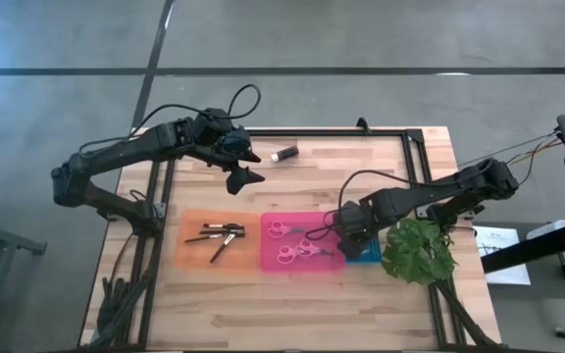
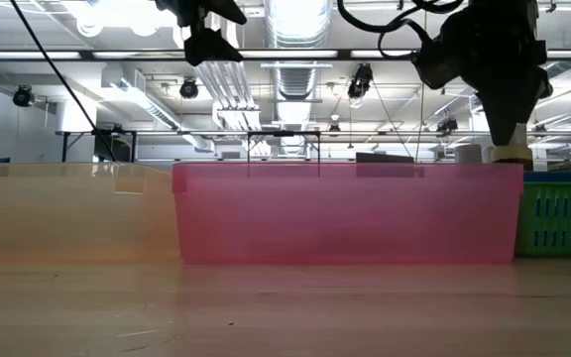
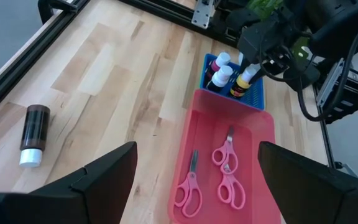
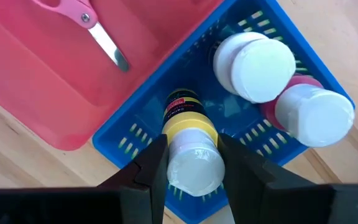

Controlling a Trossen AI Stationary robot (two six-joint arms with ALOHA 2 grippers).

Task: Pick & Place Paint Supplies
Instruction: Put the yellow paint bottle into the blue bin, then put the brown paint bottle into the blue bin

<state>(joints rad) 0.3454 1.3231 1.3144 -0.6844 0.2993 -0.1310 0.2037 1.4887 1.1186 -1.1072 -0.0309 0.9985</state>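
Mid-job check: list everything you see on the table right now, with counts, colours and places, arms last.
Scissors: three, pink-handled, in the pink tray.
Brushes: a few, thin and dark, in the orange tray.
Paint bottles: three, white-capped, upright in the blue basket; the yellow one sits between the right gripper's fingers.
Dark bottle: one, white-capped, lying on bare wood at the table's far side.
Pink tray: one, centre.
Orange tray: one, beside it.
Blue basket: one, other side.
Plant: one, green, by the basket.
Left gripper: open, above the far side.
Right gripper: over the basket.
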